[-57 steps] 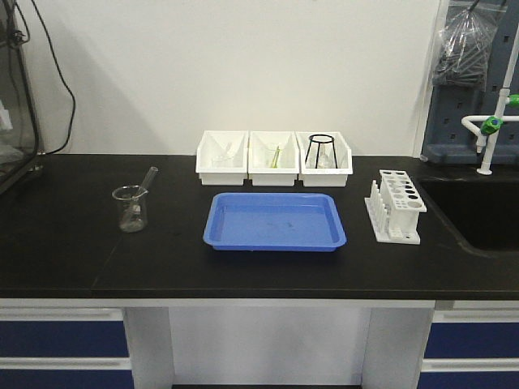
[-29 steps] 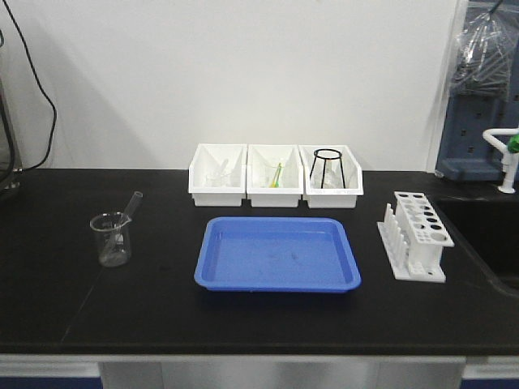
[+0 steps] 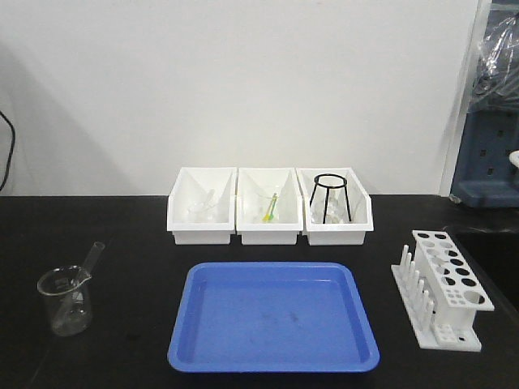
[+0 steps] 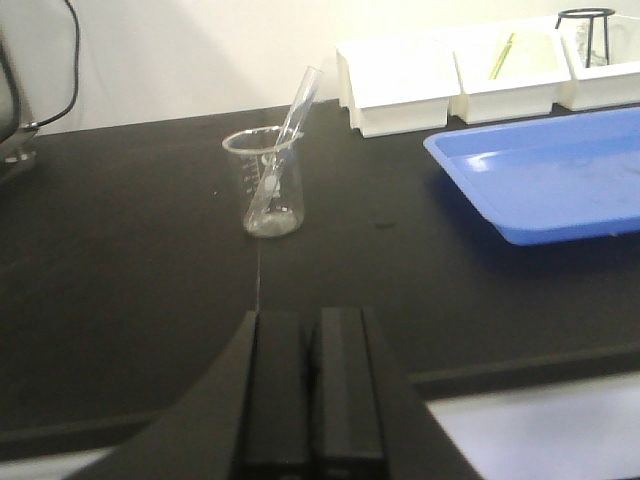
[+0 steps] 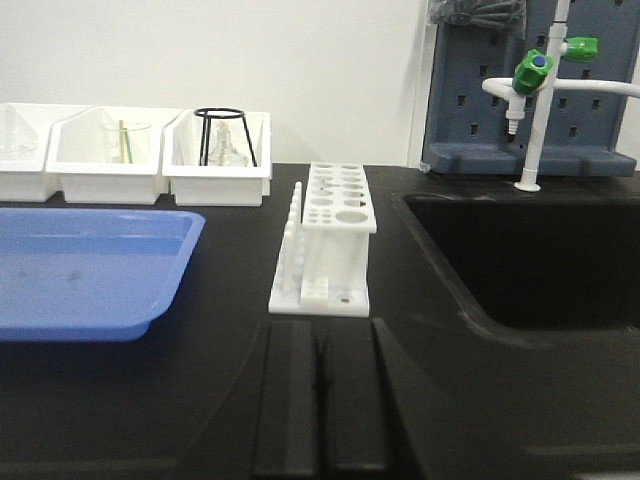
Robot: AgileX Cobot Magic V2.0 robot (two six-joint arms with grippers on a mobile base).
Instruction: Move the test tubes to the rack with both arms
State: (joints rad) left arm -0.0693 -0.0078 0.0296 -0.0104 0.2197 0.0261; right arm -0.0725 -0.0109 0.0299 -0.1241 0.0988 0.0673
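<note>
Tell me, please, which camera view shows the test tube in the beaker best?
The left wrist view: the test tube leans in the beaker near the frame's middle, large, its open mouth clear above the rim. The front view shows it small and faint at the lower left. The right wrist view misses it.

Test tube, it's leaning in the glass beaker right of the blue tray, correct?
No. The test tube leans in the glass beaker left of the blue tray, as the front-facing view shows.
</note>
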